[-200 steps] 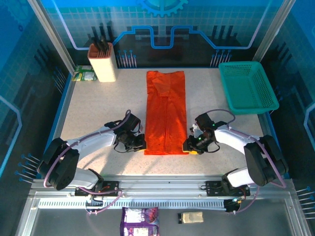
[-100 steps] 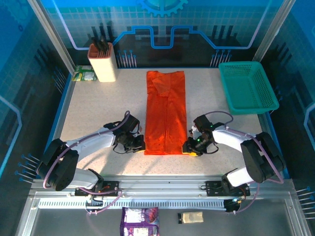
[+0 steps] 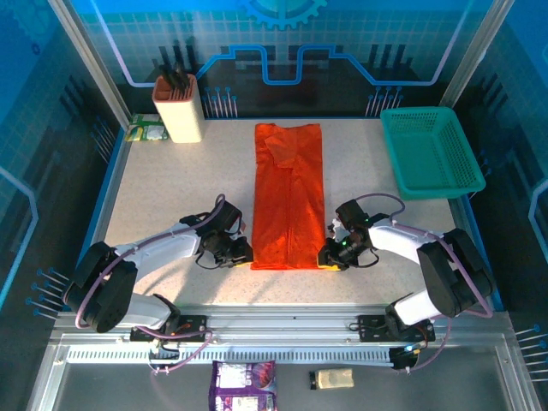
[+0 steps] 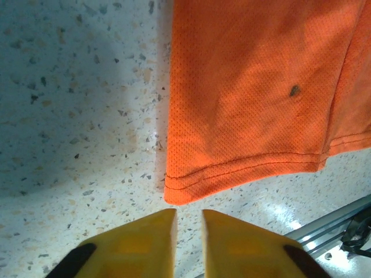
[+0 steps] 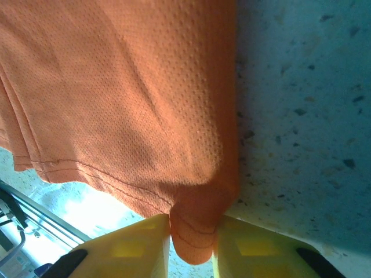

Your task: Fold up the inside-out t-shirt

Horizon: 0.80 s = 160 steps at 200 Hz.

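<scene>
Top external view: the inside-out t-shirt, bright orange-red, lies flat in the middle of the speckled bench as a long narrow strip running from the far side towards the arms; the left end effector sits low at the near left corner of the strip, and the right end effector at the near right corner; a teal mesh basket stands at the far right of the bench, well apart from the shirt; a beige holder with dark handles sticking out of it stands at the far left, with a small green-and-white packet just beside it; below the rail in front of the arms lie a purple packet and a small beige packet.

Left wrist view: the two yellow fingers stand a narrow gap apart with nothing between them; the hemmed corner of the shirt lies on the bench just ahead of the tips, apart from them; the cloth is a fine mesh weave with a double line of stitching along the hem; a small dark spot shows on it.

Right wrist view: the yellow fingers stand part open around the shirt's corner; a tongue of orange cloth fills the gap between them and touches both, but this end effector does not have the corner pinched yet; the rest of the cloth spreads up and to the left, with bare bench to its right.
</scene>
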Each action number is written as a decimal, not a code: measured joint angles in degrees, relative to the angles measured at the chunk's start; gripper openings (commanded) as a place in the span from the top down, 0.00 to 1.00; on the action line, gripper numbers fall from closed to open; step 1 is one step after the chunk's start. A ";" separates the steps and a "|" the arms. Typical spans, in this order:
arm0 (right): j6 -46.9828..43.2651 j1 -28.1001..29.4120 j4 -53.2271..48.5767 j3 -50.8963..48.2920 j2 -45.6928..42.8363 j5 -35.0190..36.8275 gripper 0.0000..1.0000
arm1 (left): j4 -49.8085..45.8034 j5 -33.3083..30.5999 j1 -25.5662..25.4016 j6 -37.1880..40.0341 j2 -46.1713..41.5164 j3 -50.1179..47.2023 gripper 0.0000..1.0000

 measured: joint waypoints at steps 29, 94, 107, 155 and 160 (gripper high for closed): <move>0.07 0.00 0.35 0.00 0.31 0.00 0.82 | 0.96 0.00 -0.13 -0.11 1.27 0.00 0.74; 0.24 0.00 0.44 -0.07 0.28 0.00 0.88 | 2.34 0.04 -1.70 0.22 7.34 0.02 0.77; 0.24 0.00 0.74 -0.44 0.26 0.00 0.88 | 2.36 0.20 -1.73 0.20 7.67 0.09 0.79; 0.90 0.00 1.75 -1.79 -0.33 -0.07 0.88 | 2.45 0.20 -1.90 0.11 7.91 0.13 0.84; 0.92 0.00 1.84 -1.79 -0.33 -0.09 0.88 | 2.49 0.20 -1.90 0.11 7.91 0.13 0.84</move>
